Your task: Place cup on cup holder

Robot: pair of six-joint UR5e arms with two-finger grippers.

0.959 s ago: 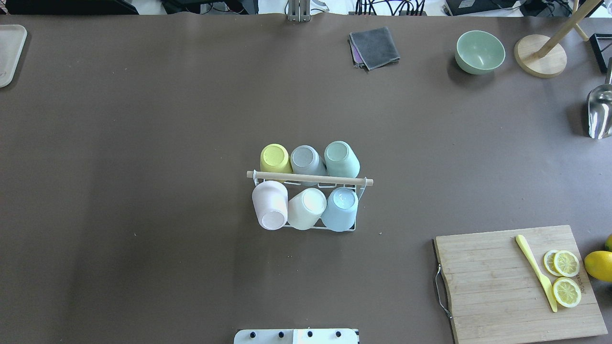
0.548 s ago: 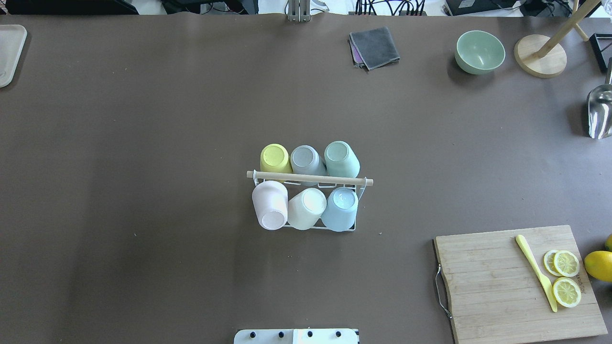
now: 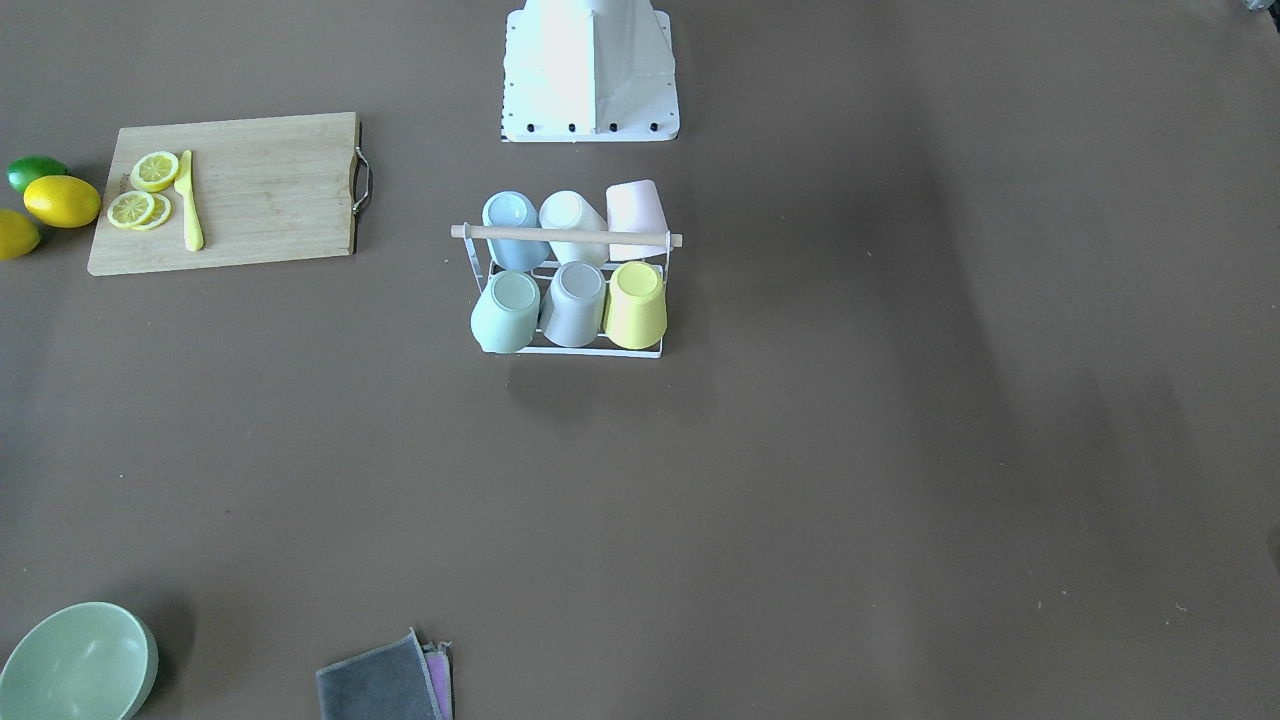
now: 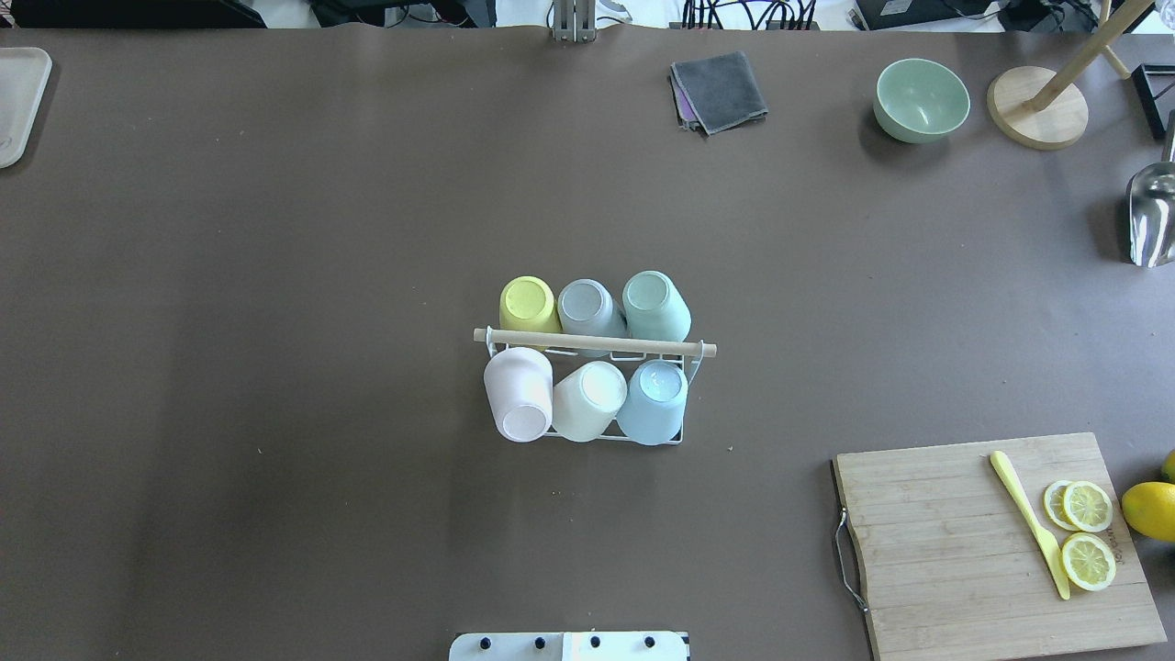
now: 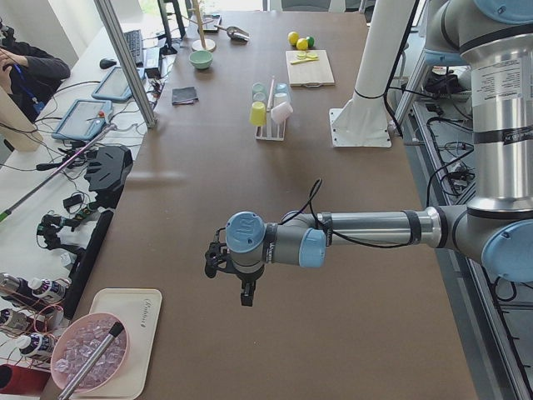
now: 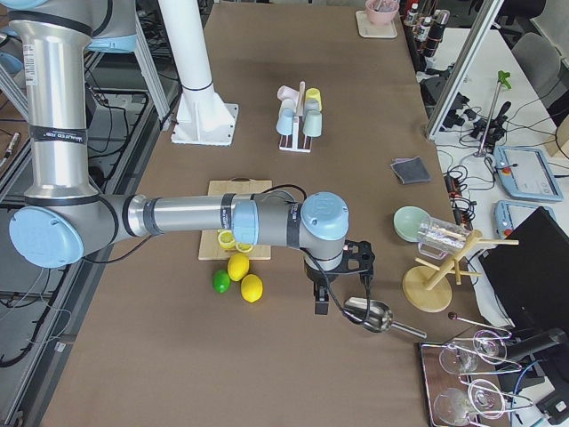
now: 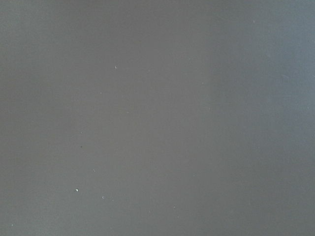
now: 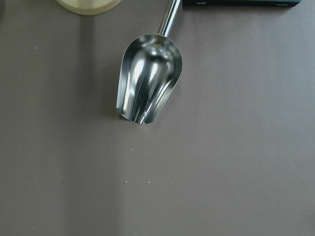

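Observation:
The cup holder [image 4: 595, 343], a white wire rack with a wooden rod on top, stands mid-table and also shows in the front view [image 3: 566, 236]. Several cups sit upside down on its prongs: yellow [image 4: 528, 304], grey [image 4: 587, 308] and green [image 4: 655, 306] on the far side, pink [image 4: 519, 393], cream [image 4: 587, 399] and blue [image 4: 654, 401] on the near side. My left gripper [image 5: 247, 293] hangs over bare table far to the left. My right gripper [image 6: 320, 302] hangs far to the right by a metal scoop [image 8: 147, 81]. I cannot tell whether either is open or shut.
A wooden cutting board [image 4: 955, 551] with lemon slices [image 4: 1088, 532] and a yellow knife [image 4: 1028, 519] lies front right, lemons [image 4: 1152, 509] beside it. A green bowl [image 4: 921, 99], a grey cloth [image 4: 719, 90], a wooden stand [image 4: 1037, 106] and a tray [image 4: 16, 101] are along the far edge.

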